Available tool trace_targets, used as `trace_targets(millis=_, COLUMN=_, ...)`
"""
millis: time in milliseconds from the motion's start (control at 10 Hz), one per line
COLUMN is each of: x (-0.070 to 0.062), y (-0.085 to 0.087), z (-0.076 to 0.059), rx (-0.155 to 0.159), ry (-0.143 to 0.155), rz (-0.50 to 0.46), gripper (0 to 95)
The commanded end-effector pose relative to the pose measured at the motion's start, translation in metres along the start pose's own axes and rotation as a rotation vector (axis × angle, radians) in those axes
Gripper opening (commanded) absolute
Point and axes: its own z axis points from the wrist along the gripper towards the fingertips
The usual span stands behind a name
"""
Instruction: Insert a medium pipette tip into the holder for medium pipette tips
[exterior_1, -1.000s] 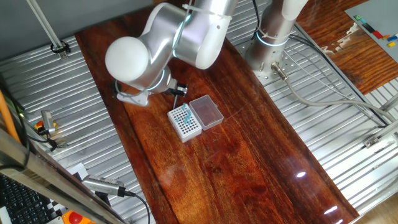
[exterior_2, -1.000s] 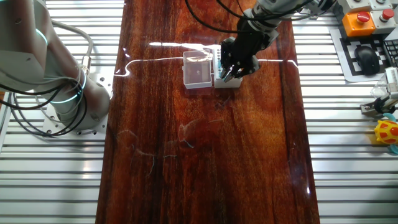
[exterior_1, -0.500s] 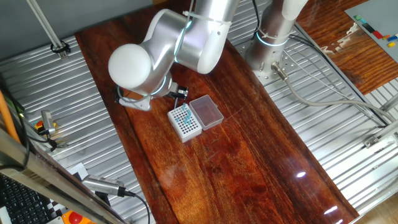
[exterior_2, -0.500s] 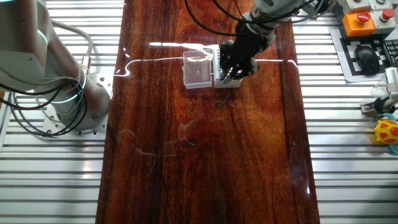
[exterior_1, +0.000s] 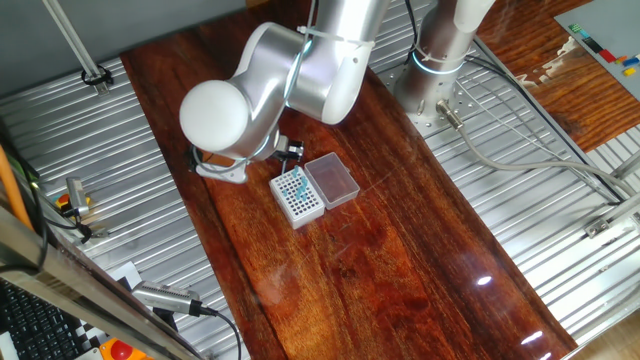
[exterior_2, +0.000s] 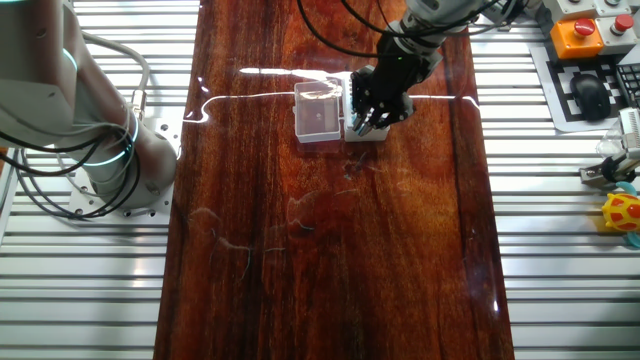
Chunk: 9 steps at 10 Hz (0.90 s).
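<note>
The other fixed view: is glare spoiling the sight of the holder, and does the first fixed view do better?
In the other fixed view a bright streak of glare crosses the table right behind the holder, washing out its clear lid; the gripper hides the grid. In one fixed view the holder is sharp and glare-free; reflections sit far off.

Arm folded low over the far end of the table, gripper (exterior_2: 372, 112) pointing down.

The silver arm (exterior_1: 300, 70) rises from its base (exterior_1: 440, 60) at the table's edge, bends at a large round elbow joint (exterior_1: 214, 112), and turns its wrist downward (the elbow hides most of the wrist in one fixed view). In the other fixed view the dark wrist and gripper come in from the upper right, cables trailing behind. The fingers (exterior_1: 291, 151) show as a small dark tip below the elbow, about a hand's width above the table surface. How far apart the jaws stand, and whether they hold anything, cannot be made out in either view.
</note>
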Motion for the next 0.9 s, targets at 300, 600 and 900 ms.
trace_targets(millis=300, x=0.0002, y=-0.0004, z=0.0, rx=0.004, ry=0.002, rz=0.0, gripper=0.0)
trace_targets(millis=600, x=0.0006, y=-0.0003, z=0.0014, rx=0.006, ry=0.004, rz=-0.005, gripper=0.0)
trace_targets(millis=900, x=-0.0003, y=0.0018, z=0.0062, rx=0.009, ry=0.002, rz=-0.003, gripper=0.0)
